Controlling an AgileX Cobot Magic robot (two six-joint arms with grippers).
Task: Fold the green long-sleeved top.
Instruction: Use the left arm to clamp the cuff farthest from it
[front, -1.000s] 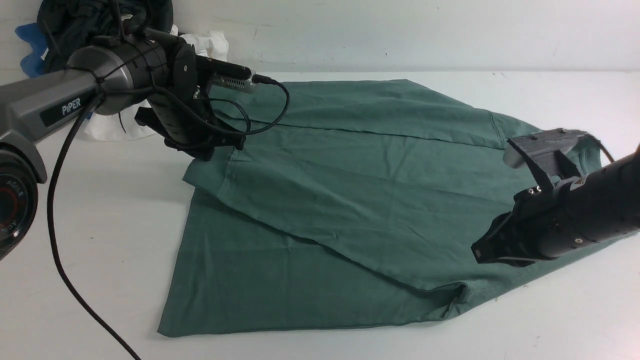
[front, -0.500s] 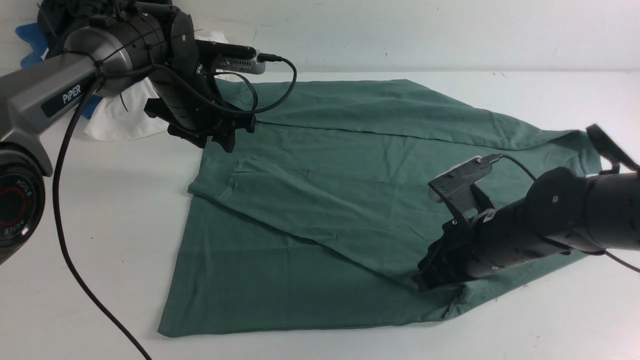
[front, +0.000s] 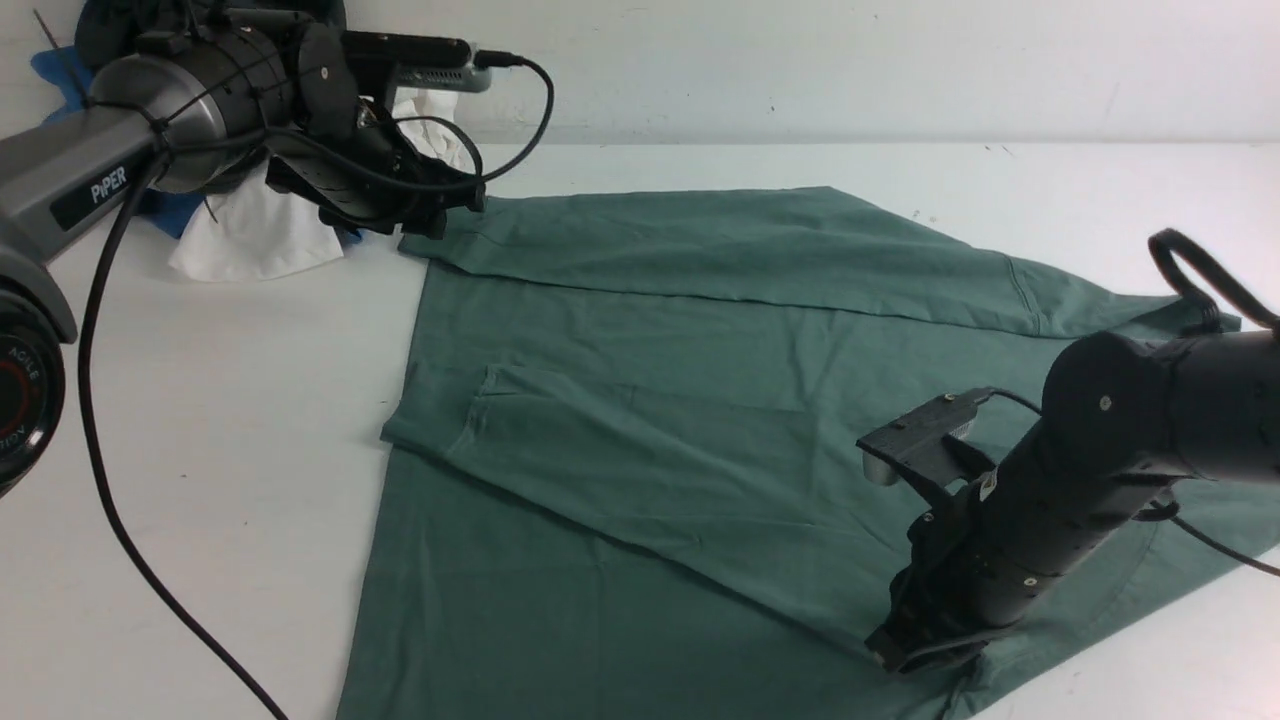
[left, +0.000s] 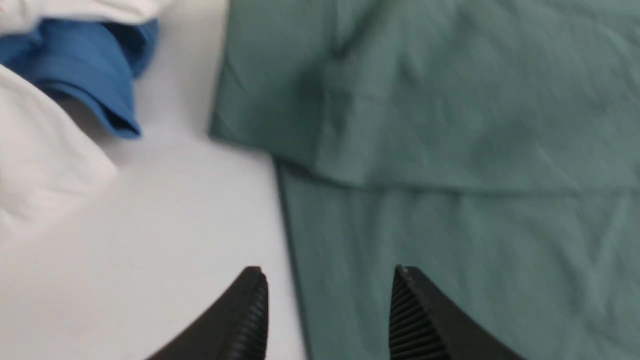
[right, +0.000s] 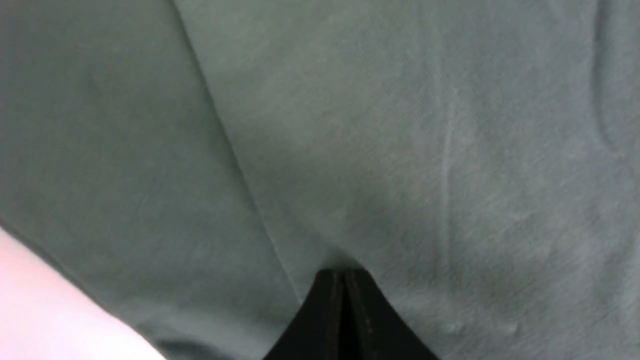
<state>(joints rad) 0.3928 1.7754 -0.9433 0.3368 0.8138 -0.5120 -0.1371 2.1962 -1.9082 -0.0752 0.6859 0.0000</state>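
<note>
The left fingers (left: 247, 315) stand apart and empty, one over bare tabletop (left: 150, 225), the other over the edge of the top (front: 700, 420). The right fingers (right: 332, 320) are pressed together on the top, which lies spread ahead of them.

Left arm (front: 70, 185): stretched forward along the far left, grey forearm leading to a black wrist that is held high and turned inward. Cable loops off the wrist.
Left gripper (front: 440, 212): tilted slightly down. Ribbed fingertips (left: 252, 300) stand well apart with nothing between them.
Right arm (front: 1180, 400): enters from the right edge and bends at the elbow, the forearm angled steeply down and back toward the robot.
Right gripper (front: 900, 648): low, jaws pressed flat together, tips pressing down on the green long-sleeved top (front: 700, 400).
</note>
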